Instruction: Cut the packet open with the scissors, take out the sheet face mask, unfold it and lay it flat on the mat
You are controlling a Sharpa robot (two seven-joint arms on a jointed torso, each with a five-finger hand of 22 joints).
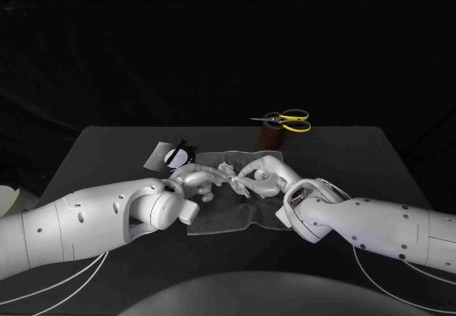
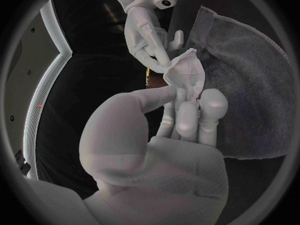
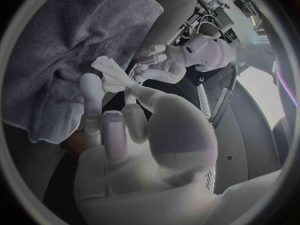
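Now left hand and right hand each pinch the bunched mask between fingertips, well above the mat, presumably to pull it open before laying flat.

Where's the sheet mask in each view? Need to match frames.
Head view: sheet mask held between left hand and right hand, over the mat.
Left wrist view: sheet mask at both hands' fingertips, beside the mat.
Right wrist view: sheet mask at the right hand's fingertips, against the mat.
Shared landmark: the grey mat.
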